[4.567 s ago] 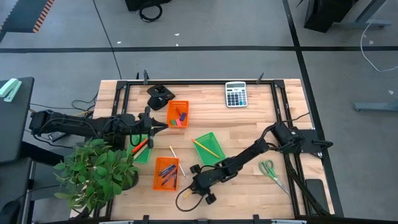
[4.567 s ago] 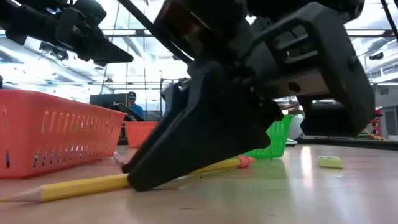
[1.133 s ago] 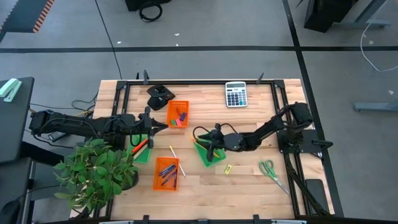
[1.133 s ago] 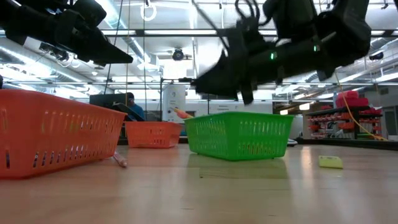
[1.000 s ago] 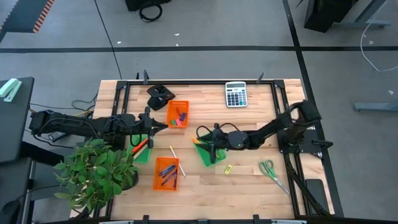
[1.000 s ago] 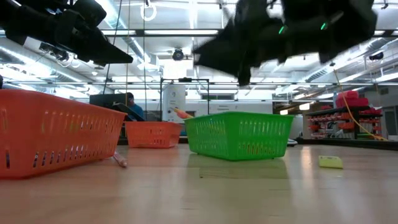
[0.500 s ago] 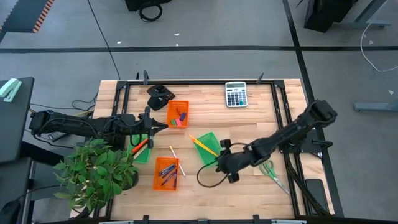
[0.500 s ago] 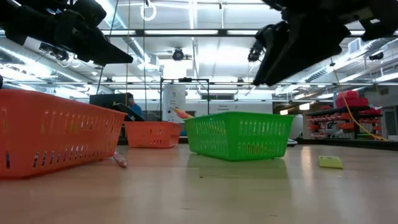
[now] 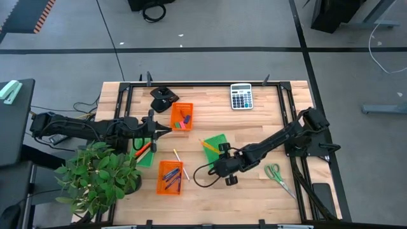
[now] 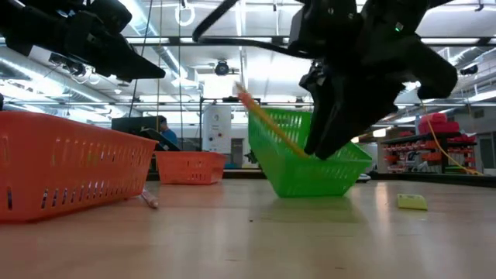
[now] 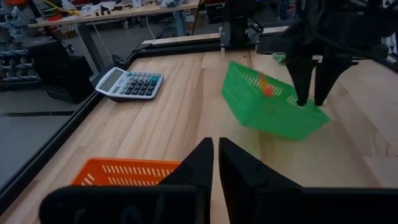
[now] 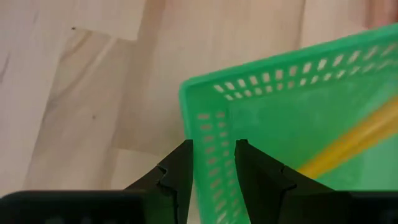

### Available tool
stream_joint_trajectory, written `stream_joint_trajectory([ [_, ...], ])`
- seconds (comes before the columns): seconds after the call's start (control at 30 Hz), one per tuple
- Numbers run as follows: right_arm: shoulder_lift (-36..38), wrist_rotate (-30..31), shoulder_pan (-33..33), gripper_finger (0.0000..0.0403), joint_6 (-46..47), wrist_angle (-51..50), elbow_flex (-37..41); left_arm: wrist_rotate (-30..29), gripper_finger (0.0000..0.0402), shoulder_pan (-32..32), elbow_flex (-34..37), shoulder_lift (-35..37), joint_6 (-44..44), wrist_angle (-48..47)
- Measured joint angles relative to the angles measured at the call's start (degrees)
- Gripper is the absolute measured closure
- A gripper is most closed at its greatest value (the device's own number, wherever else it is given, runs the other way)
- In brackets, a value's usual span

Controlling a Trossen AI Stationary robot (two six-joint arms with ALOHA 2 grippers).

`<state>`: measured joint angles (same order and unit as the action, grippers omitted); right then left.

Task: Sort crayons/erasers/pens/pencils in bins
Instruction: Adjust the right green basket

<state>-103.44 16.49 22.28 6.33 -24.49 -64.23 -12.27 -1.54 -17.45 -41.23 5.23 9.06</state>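
A green bin (image 9: 215, 142) stands tipped near the table's middle. A yellow pencil (image 10: 263, 120) in it sticks out over its rim. My right gripper (image 12: 214, 165) straddles the bin's wall and is part open. My left gripper (image 9: 166, 130) hovers shut at the left, beside an orange bin (image 9: 182, 116) with erasers. Pens lie in a second orange bin (image 9: 170, 177). A second green bin (image 9: 145, 156) holds crayons and is partly behind a plant. One pencil (image 9: 179, 163) lies on the table. My right gripper straddles the green bin's end wall near a corner (image 12: 210, 146), one finger inside the bin and one outside. The fingers slant down from above. The bin is tilted, its lower edge (image 10: 310, 194) on the table, the pencil leaning inside.
A potted plant (image 9: 98, 178) stands at the near left corner. A grey calculator (image 9: 241, 96) and a black object (image 9: 164, 97) lie at the far edge. Green-handled scissors (image 9: 278, 175) lie at the near right. A yellow eraser (image 10: 411, 201) sits on the bare wood.
My right gripper has swung from above the green bin toward the table's near edge, tipped to point steeply down, and come back onto the bin's wall. The bin, flat before, now stands tipped, and the pencil in it points up over the rim.
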Motion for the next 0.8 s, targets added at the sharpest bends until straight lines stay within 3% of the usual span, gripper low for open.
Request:
stream_joint_trajectory([
  [0.43,2.7,0.1,0.4,0.0278,0.1,0.4,-2.1,-0.1,0.0366,0.0,0.0,0.0,0.0,0.1],
  [0.8,2.8,-2.6,0.4,0.0278,10.2,-2.7,1.2,-0.1,0.0376,0.0,0.0,0.0,0.0,0.0],
])
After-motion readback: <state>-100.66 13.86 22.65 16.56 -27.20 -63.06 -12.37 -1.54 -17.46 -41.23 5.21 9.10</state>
